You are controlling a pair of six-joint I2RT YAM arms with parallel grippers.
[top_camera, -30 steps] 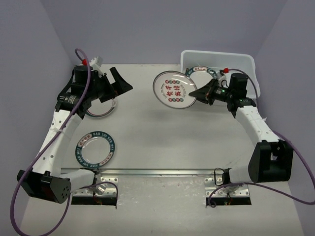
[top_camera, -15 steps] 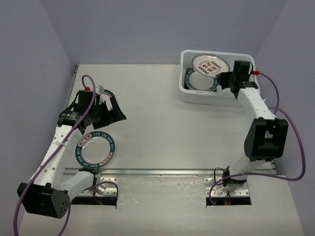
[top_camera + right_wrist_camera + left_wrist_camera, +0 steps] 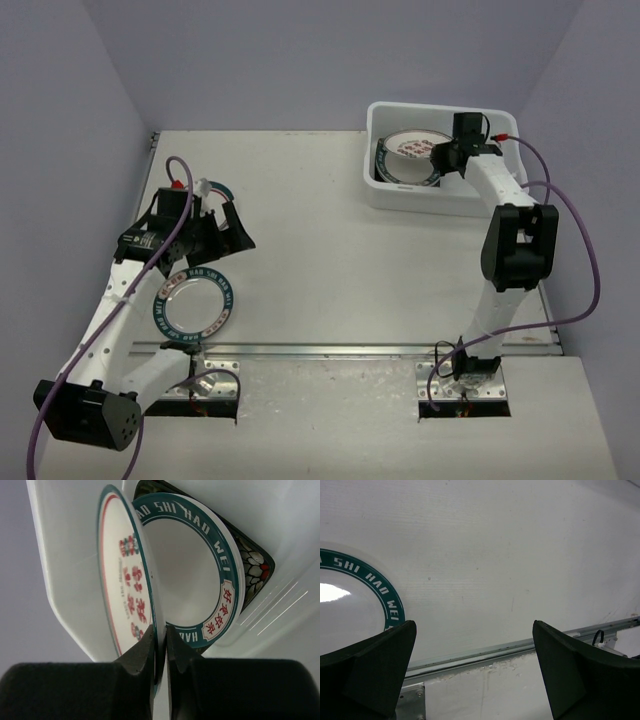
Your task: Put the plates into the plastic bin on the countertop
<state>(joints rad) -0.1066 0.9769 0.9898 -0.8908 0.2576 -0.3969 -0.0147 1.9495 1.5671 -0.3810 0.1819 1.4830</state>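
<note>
Right gripper (image 3: 160,630): fingers clamped on the rim of the red-patterned plate (image 3: 125,580), which is held tilted over the plates in the plastic bin (image 3: 65,555). There a teal-rimmed plate (image 3: 190,570) lies on a black floral plate (image 3: 250,565). Left gripper (image 3: 474,625): jaws wide apart above the countertop (image 3: 495,555), with a loose teal plate (image 3: 360,610) beside one finger.

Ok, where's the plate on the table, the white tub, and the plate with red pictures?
Plate on the table (image 3: 195,304): top view, its white middle.
White tub (image 3: 420,200): top view, its front wall.
Plate with red pictures (image 3: 125,580): right wrist view, its patterned face.
</note>
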